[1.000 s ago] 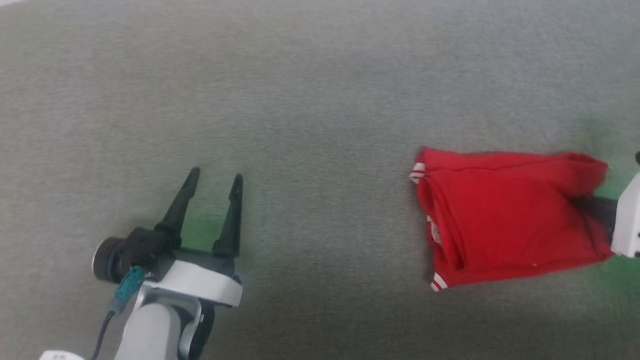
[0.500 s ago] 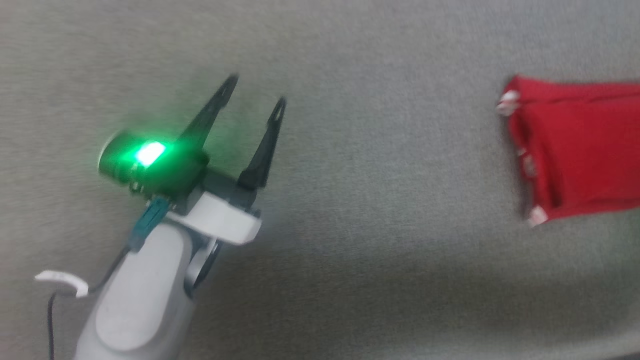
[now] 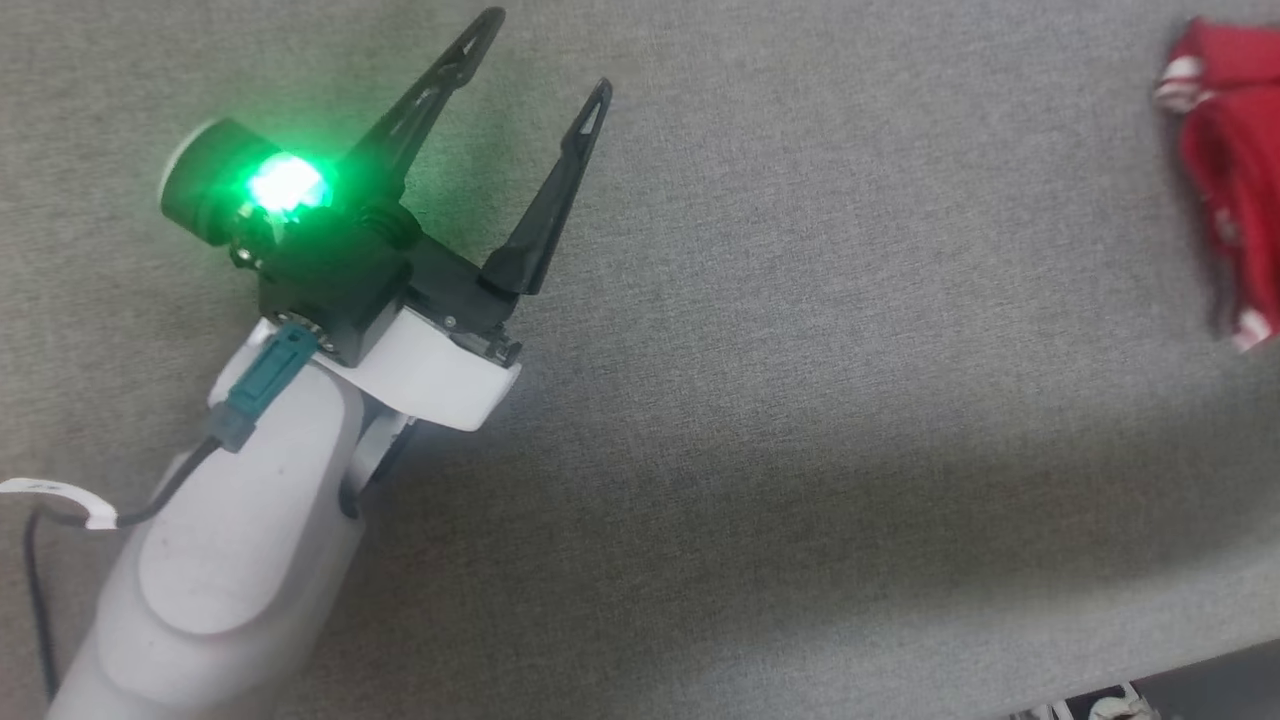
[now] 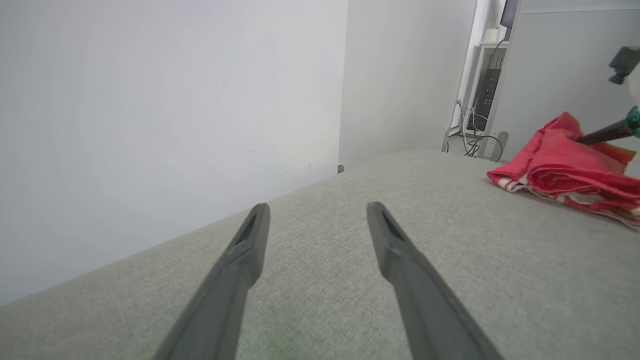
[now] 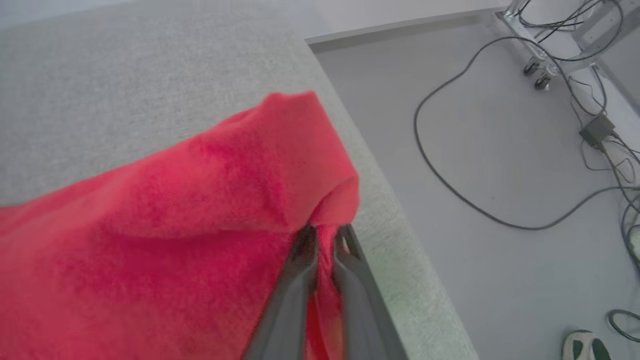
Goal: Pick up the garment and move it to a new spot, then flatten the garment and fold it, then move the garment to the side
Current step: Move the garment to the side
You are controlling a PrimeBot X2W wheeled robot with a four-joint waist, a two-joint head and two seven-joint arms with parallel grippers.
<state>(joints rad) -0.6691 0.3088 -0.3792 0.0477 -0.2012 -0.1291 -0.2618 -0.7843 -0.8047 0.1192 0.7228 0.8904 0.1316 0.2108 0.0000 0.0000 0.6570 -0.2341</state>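
Observation:
The garment (image 3: 1228, 190), bright red with white striped trim, lies folded at the right edge of the head view on the grey fabric surface (image 3: 800, 350). From the left wrist view the garment (image 4: 565, 167) sits far right, and a dark finger of the other arm reaches into its fold. My right gripper (image 5: 324, 235) is shut on the garment (image 5: 165, 220), pinching a fold near the surface's edge. My left gripper (image 3: 545, 50) stands open over bare fabric far left of the garment, a green light glowing on its wrist. The left gripper (image 4: 317, 212) holds nothing.
The grey surface ends at an edge (image 5: 395, 200) just beside the pinched fold, with grey floor below carrying cables (image 5: 480, 210) and a wheeled stand (image 5: 542, 80). A white wall (image 4: 170, 110) runs along the surface's far side. A shoe (image 5: 585, 345) lies on the floor.
The head camera has swung left, so the garment now sits at the right edge. The left arm appears larger and higher, its gripper still open, green light now lit.

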